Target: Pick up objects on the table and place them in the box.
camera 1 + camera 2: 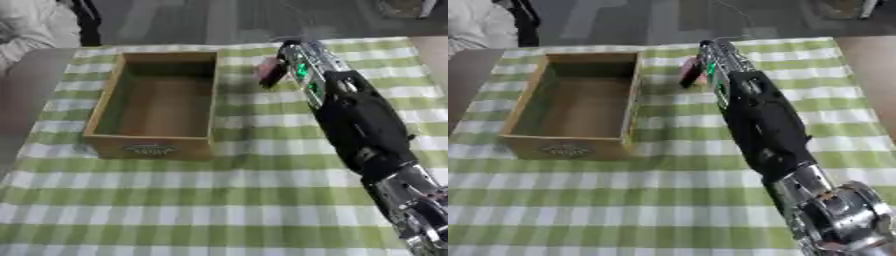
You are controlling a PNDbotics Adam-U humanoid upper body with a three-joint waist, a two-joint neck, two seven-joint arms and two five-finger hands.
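An open wooden box stands at the far left of the table and looks empty inside. My right arm stretches from the lower right corner up to the far middle. Just right of the box's far corner, my right hand has dark fingers curled round a small pink object. The object is blurred, and whether it rests on the cloth or is lifted cannot be told. My left hand shows in neither view.
A green and white checked cloth covers the table. A person in light clothing sits beyond the far left corner. The far edge of the table lies just behind my right hand.
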